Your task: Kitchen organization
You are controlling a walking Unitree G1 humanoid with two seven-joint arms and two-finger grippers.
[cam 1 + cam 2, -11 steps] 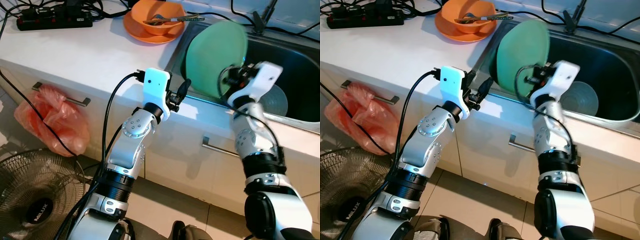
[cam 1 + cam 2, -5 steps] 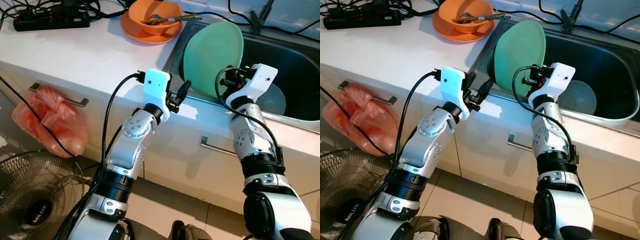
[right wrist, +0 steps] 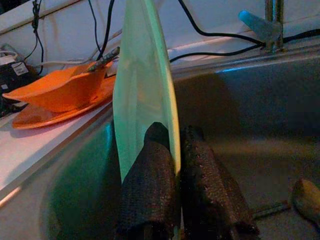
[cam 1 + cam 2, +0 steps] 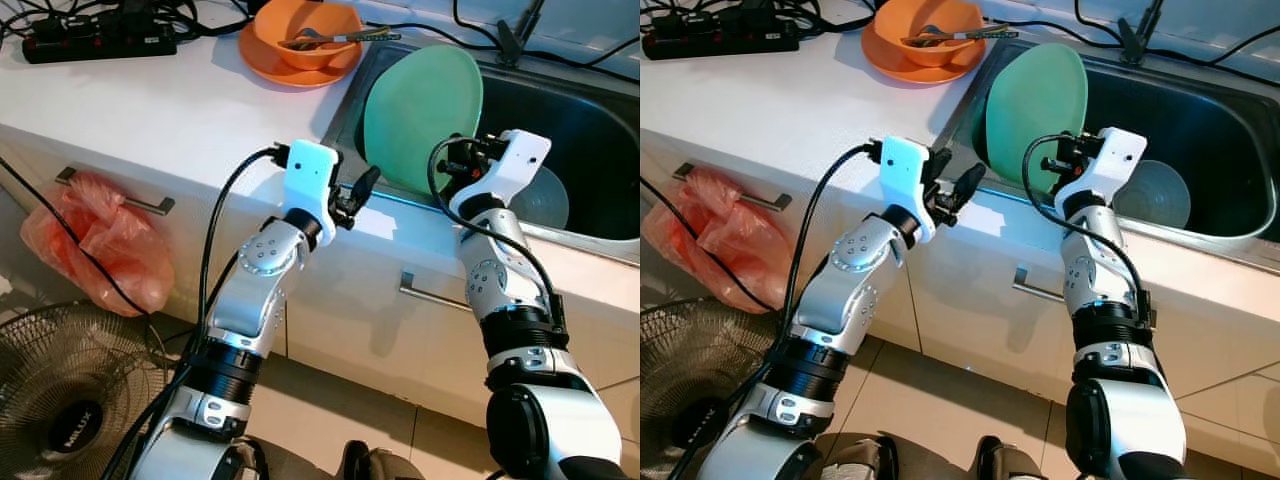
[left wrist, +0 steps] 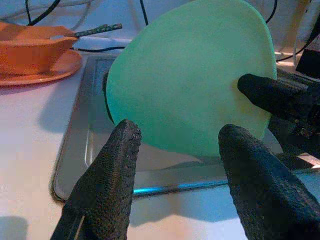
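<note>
A pale green plate [image 4: 422, 115] stands on edge at the left end of the steel sink [image 4: 590, 120]. My right gripper [image 3: 176, 165] is shut on its rim, one black finger on each face. My left gripper [image 5: 177, 155] is open just in front of the sink's near edge, its two fingers [image 5: 112, 175] spread and pointing at the plate's face without touching it. An orange bowl [image 4: 308, 30] with a utensil in it sits on an orange plate [image 4: 265, 60] on the white counter [image 4: 150, 100] left of the sink.
A round grey dish [image 4: 540, 198] lies in the sink bottom. A black power strip [image 4: 95, 40] and cables cross the counter's back. A faucet [image 4: 515, 35] stands behind the sink. An orange plastic bag [image 4: 90, 240] hangs from a drawer handle; a fan [image 4: 70, 400] stands on the floor.
The right gripper has held the green plate in place in the sink. The left gripper has held its place, open. The camera has shifted a little.
</note>
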